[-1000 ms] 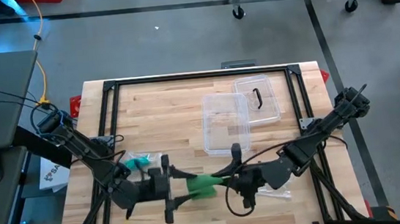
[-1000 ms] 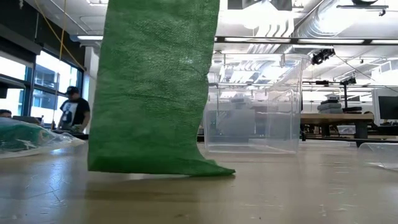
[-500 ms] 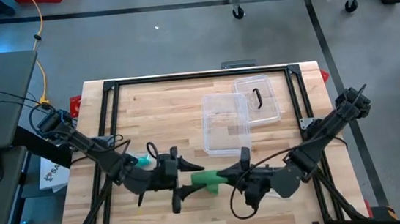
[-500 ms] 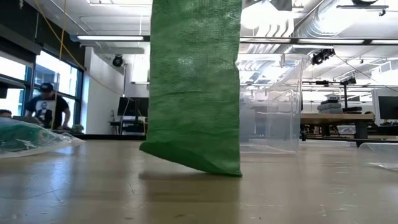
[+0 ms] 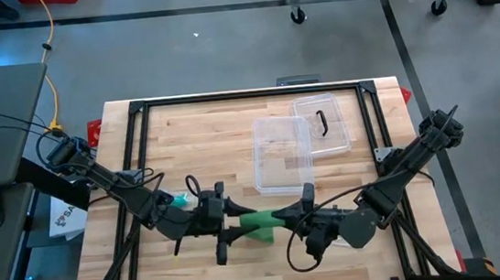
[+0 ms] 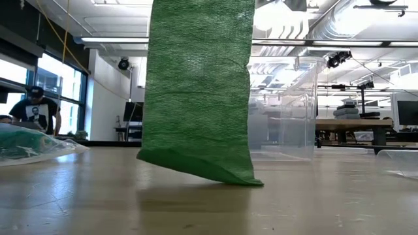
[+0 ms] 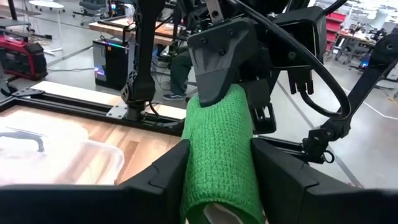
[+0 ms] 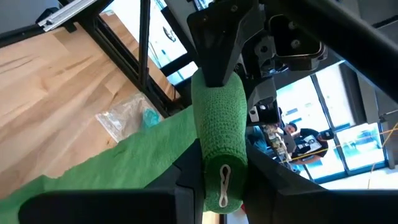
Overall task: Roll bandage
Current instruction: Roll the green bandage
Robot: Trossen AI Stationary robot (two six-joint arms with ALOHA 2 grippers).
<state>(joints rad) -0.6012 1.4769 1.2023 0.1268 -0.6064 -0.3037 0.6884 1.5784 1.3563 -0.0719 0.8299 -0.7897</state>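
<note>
A green bandage roll [image 5: 260,224] hangs level in the air between my two grippers, over the near middle of the table. My left gripper [image 5: 231,225] comes at it from the table's left and my right gripper [image 5: 292,217] from the right, each shut on one end. The roll [image 7: 221,155] lies along the left fingers, and its clipped end [image 8: 222,180] sits between the right ones. A loose tail [image 6: 196,98] hangs down from the roll, and its lower edge [image 6: 202,173] is close to the table. My left gripper pinches the roll's left end [image 7: 200,180] between its two fingers, which stand level and lie along the roll. The roll is lifted clear of the table. My right gripper pinches the roll's right end [image 8: 214,158] between its two fingers, level, from the table's right. The unrolled tail [image 8: 124,162] drops away slack below the roll.
A clear plastic box [image 5: 281,155] and its lid [image 5: 322,124] stand behind the grippers at the middle far side. A small plastic bag with something teal [image 5: 175,202] lies to the left. Another clear bag [image 5: 344,239] lies near the right arm.
The left gripper has swung a little toward the far edge with its end of the roll, then held still, and both wrists have rolled. The hanging tail has turned and shifted right in the low view, with its lower edge still close to the table.
</note>
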